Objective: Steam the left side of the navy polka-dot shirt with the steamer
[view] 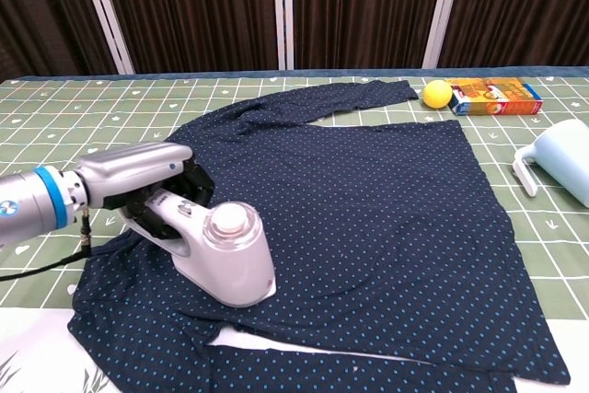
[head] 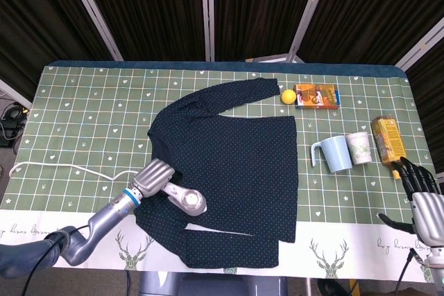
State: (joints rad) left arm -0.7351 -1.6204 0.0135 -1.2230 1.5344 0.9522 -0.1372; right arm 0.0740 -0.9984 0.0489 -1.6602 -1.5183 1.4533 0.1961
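Observation:
The navy polka-dot shirt (head: 236,164) (view: 368,190) lies spread flat on the green checked tablecloth. My left hand (head: 154,177) (view: 138,177) grips the handle of the white steamer (head: 187,200) (view: 221,250), whose head rests on the shirt's lower left part, near the collar. A white cord (head: 69,169) trails from it to the left. My right hand (head: 419,186) hovers at the table's right front corner, fingers spread, holding nothing, far from the shirt.
A yellow ball (head: 288,96) (view: 436,93) and an orange box (head: 317,96) (view: 494,96) lie beyond the shirt's sleeve. A light blue pitcher (head: 333,154) (view: 561,170), a paper cup (head: 359,148) and a yellow carton (head: 388,139) stand to the right.

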